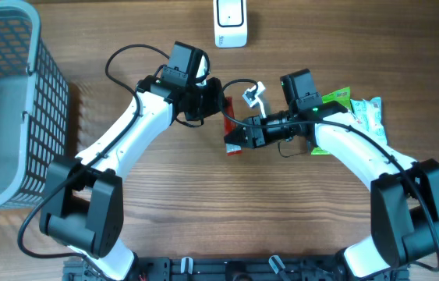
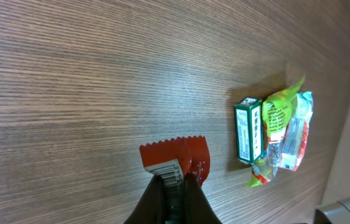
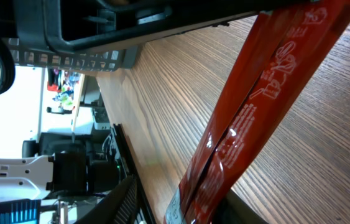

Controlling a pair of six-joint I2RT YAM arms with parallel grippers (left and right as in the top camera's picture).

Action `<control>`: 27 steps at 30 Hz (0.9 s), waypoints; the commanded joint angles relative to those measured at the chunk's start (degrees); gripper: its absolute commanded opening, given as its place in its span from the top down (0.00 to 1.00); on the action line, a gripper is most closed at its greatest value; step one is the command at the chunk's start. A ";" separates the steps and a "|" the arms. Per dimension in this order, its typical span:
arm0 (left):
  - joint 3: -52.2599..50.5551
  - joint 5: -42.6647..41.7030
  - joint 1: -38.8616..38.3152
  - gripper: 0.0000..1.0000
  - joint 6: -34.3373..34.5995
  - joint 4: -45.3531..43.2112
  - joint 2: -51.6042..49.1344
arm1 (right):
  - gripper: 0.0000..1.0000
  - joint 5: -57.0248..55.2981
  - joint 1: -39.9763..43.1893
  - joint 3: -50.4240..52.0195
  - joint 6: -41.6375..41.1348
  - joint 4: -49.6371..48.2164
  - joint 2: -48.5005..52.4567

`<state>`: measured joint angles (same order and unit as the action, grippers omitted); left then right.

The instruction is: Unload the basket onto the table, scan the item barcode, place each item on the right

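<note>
over the middle of the wooden bench [image 1: 164, 203], the two arms meet from either side with the red packet [image 2: 175, 155] between them, lifted clear of the surface. the left hand [image 2: 176, 183] is closed tight on one end of the packet; in its wrist view the dark fingers [image 2: 190, 186] pinch the foil just below the serrated edge. a white barcode [image 2: 165, 169] label shows right beside the grip and is partly covered by the fingers.

the right hand [image 3: 190, 208] reaches in from the right with its fingers either side of the packet's other end. in its wrist view the red foil runs as a long diagonal strip down between them. the fingers stand partly apart, and i cannot tell whether they press on the foil or only bracket it.

a grey mesh basket [image 1: 1, 101] sits at the far left edge of the bench. a white device [image 1: 231, 23] lies at the top edge, well apart from the packet. to the right, under the right arm, a green box [image 2: 248, 130] lies flat with a pile of snack packets [image 2: 283, 124] touching its side, green-yellow and pale blue wrappers overlapping.
</note>
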<state>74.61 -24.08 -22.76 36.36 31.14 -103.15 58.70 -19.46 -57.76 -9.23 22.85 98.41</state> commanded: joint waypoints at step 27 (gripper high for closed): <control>-0.02 -3.34 9.68 0.00 -0.09 -1.57 4.52 | 0.96 -21.20 -0.20 -9.29 5.81 11.32 0.70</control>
<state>74.61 -26.94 -17.23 36.36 29.76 -102.52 44.75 -19.53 -59.96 -7.70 28.93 98.43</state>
